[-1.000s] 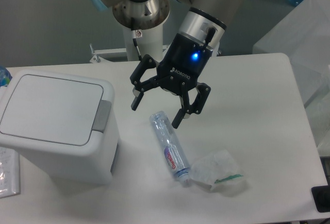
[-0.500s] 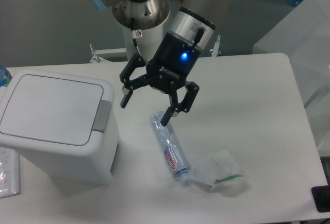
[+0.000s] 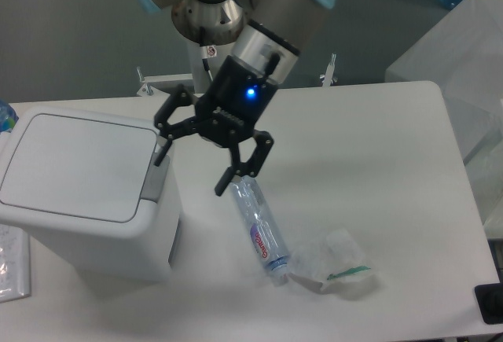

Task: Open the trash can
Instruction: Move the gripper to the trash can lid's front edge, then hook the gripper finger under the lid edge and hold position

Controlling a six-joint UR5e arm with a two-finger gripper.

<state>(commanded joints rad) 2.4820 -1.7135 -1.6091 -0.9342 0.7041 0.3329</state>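
1. Trash can (image 3: 82, 193) sits at the worktop's (image 3: 377, 161) left edge, lid shut.
2. Grey push tab (image 3: 155, 177) lies just image-left of the end effector (image 3: 192, 161), near one fingertip (contact unclear).
3. End effector jaws spread wide, empty.

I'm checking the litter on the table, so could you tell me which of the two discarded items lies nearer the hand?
The clear plastic bottle, lying on its side just below the open hand. The crumpled wrapper lies farther right, by the bottle's cap end.

Even overhead light, perhaps slightly soft.
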